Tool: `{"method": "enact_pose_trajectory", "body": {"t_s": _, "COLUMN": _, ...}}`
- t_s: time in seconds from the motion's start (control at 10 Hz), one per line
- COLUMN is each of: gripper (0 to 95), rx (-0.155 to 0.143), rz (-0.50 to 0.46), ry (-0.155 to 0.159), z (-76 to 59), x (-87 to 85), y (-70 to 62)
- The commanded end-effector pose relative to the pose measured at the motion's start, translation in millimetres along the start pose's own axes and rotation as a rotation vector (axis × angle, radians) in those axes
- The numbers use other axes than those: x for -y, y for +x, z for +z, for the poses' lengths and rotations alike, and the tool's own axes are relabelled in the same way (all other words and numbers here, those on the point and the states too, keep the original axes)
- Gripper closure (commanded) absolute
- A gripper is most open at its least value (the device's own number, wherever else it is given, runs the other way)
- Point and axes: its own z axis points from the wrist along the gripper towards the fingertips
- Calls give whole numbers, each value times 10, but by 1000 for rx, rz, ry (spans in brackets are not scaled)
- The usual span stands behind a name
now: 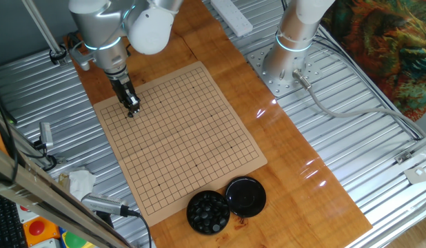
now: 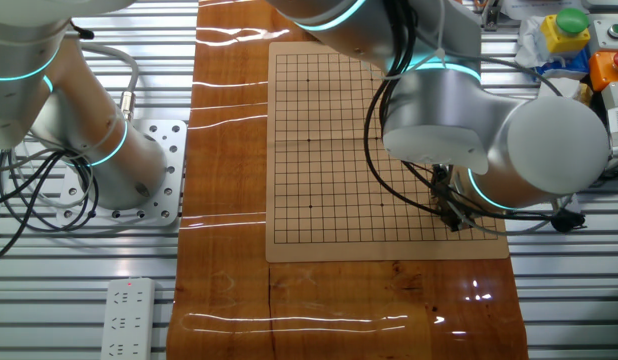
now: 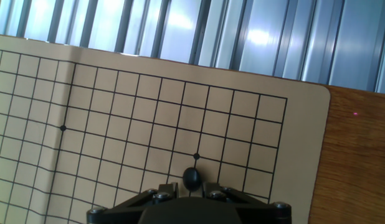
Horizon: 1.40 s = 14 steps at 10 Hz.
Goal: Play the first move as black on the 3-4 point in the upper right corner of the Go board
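Your pincer (image 3: 191,190) was narrow, gripping the black stone (image 3: 192,178) low over the board (image 1: 192,131), in the corner far from the bowl (image 1: 208,211) and lid (image 1: 246,195). The stone hung just short of the corner star dot (image 3: 196,156). You needed to centre it on a line crossing, lower straight, then part gently.

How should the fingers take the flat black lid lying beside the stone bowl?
Probably from straight above, pinching the rim of the lid on the side facing away from the bowl. It lies flat on the table, looks too wide to span, and the bowl crowds its other side.
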Motion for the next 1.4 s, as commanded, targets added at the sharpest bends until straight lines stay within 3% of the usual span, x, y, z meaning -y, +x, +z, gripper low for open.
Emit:
{"method": "enact_pose_trajectory", "body": {"t_s": 0.1, "gripper": 760, "rx": -1, "rz": -2, "ry": -1, "z": 1, "x": 0, "y": 2}}
{"method": "enact_pose_trajectory", "body": {"t_s": 0.3, "gripper": 760, "rx": -2, "rz": -14, "ry": 4, "z": 1, "x": 1, "y": 3}}
{"method": "enact_pose_trajectory", "body": {"t_s": 0.4, "gripper": 570, "rx": -4, "rz": -24, "ry": 13, "z": -1, "x": 3, "y": 6}}
{"method": "enact_pose_trajectory", "body": {"t_s": 0.6, "gripper": 570, "rx": -9, "rz": -36, "ry": 35, "z": -3, "x": 13, "y": 10}}
{"method": "enact_pose_trajectory", "body": {"t_s": 0.8, "gripper": 570, "rx": -8, "rz": -36, "ry": 32, "z": -8, "x": 19, "y": 17}}
{"method": "enact_pose_trajectory", "body": {"t_s": 1.1, "gripper": 570, "rx": -15, "rz": -30, "ry": 54, "z": -38, "x": 28, "y": 43}}
{"method": "enact_pose_trajectory", "body": {"t_s": 1.4, "gripper": 570, "rx": -32, "rz": 40, "ry": 119, "z": -84, "x": -11, "y": 64}}
